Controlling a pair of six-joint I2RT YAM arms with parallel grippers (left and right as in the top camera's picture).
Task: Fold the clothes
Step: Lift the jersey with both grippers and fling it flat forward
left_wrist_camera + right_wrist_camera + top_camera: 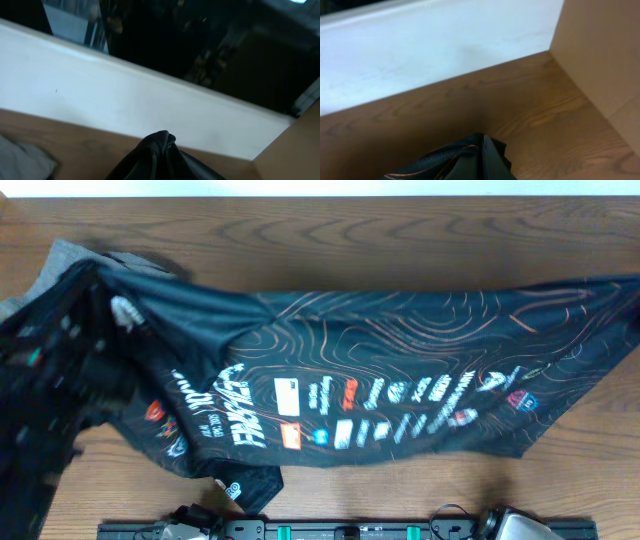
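The black jersey (400,370), with thin orange contour lines and white lettering, is stretched wide across the wooden table (400,230), its side edge drooping toward the front. My left gripper (162,145) is shut on a bunched black corner of it at the left; the fabric hides the fingers. In the overhead view the left arm (60,370) is a dark blur. My right gripper (482,147) is shut on the jersey's right corner (450,162), where orange lines show. That corner runs off the overhead view's right edge (630,285).
A plain grey garment (70,255) lies at the far left behind the jersey and shows in the left wrist view (20,160). A white wall (420,45) borders the table's far edge. The arms' base rail (340,530) runs along the front edge.
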